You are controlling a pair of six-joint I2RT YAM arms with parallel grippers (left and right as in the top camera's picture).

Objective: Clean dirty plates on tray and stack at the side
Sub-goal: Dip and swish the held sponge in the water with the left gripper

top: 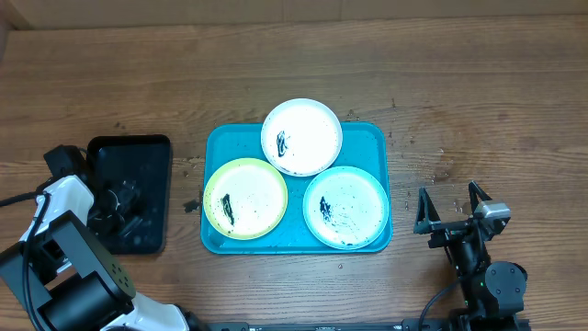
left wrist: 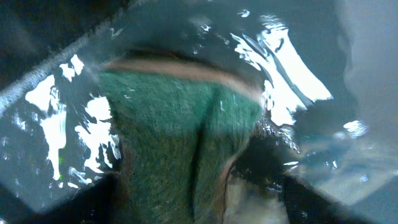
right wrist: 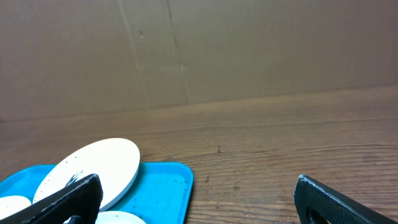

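Green and blurred, a scouring sponge (left wrist: 180,130) filled the left wrist view, lying on a wet, glossy dark surface. From overhead, the left gripper (top: 118,204) was down over the small black tray (top: 152,147) at the left of the wooden table (top: 478,83). Its claw was still spread and starting to close, not yet pinching the sponge.

The blue tray (top: 372,138) sat in the middle of the table, just right of the black one. It carried all three plates. The white plate (top: 301,136) was at the far edge. The yellow-green plate (top: 245,199) was near left and the light-blue plate (top: 345,207) near right. Each had black smears on its white centre. All three sat close together, the white one seemingly resting on the rims of the other two.

The right gripper (top: 450,210) hung near the tray's right side, apart from it. Its claw was spread wide and held nothing.
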